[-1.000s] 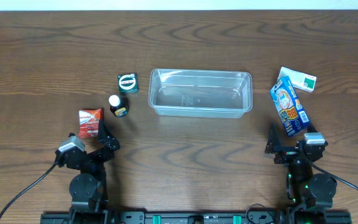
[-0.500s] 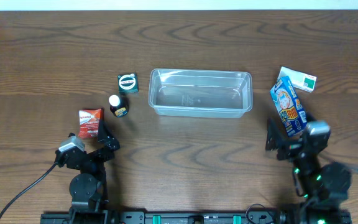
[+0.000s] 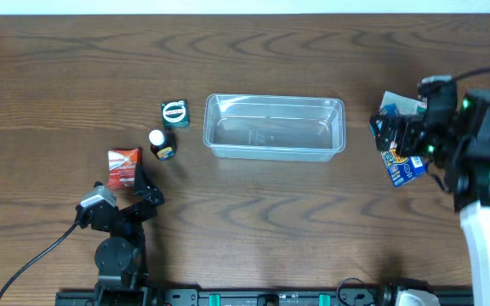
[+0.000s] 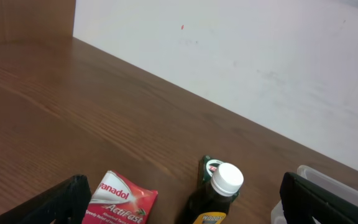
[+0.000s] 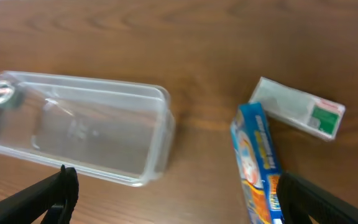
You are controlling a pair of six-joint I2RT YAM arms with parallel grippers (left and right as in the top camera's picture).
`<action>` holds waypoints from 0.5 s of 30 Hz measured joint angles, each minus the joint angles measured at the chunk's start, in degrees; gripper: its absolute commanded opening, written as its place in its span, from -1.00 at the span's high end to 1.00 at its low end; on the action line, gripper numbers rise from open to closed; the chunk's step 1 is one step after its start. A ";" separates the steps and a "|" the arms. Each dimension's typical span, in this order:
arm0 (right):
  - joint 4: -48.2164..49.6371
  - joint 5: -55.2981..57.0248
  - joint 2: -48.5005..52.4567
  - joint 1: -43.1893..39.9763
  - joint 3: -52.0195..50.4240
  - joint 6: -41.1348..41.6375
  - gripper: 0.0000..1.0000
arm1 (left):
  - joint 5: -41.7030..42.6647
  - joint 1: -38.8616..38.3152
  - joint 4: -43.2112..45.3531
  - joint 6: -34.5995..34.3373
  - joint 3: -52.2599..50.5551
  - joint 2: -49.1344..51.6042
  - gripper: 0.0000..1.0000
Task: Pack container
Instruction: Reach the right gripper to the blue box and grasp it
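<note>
The clear plastic container (image 3: 275,99) lies empty at mid-table, long side left to right. My right gripper (image 3: 395,136) is open and empty, raised over the blue box (image 3: 404,169) just right of the container. In the right wrist view the container (image 5: 92,82) is on the left and the blue box (image 5: 257,158) lies between my spread fingers (image 5: 328,199). My left gripper (image 3: 145,189) is open and empty, held up at the front left. It faces the red Panadol box (image 4: 120,202) and the dark white-capped bottle (image 4: 219,196).
A white and green box (image 5: 297,107) lies behind the blue box, partly hidden in the overhead view (image 3: 395,103). A small green box (image 3: 174,112) stands behind the bottle (image 3: 162,144). The red box (image 3: 122,167) is left of the bottle. The table's far edge meets a white wall.
My right arm has lifted from its rest at the front right and swung back over the blue box. The left arm and all objects have not moved.
</note>
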 measured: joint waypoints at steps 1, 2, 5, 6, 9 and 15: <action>-0.26 0.33 1.11 -0.28 0.35 -0.31 -0.98 | 0.00 0.00 0.00 0.00 0.00 0.00 -0.96; -0.50 1.07 2.69 -0.79 0.50 -0.68 -0.99 | 0.00 0.00 0.00 0.00 0.00 0.00 -0.96; -0.35 2.47 6.40 -2.27 0.50 -1.66 -0.99 | 0.00 0.00 0.02 0.00 0.00 0.00 -0.96; -0.04 2.73 7.72 -2.75 0.50 -1.88 -0.99 | 0.00 0.00 0.02 0.00 0.00 0.00 -0.96; 1.51 3.41 11.80 -4.09 0.50 -2.43 -0.98 | -0.02 0.00 0.00 0.00 0.00 0.00 -0.96; 3.39 4.07 17.49 -5.64 0.50 -2.82 -0.98 | 0.00 0.00 0.00 0.00 0.00 0.00 -0.96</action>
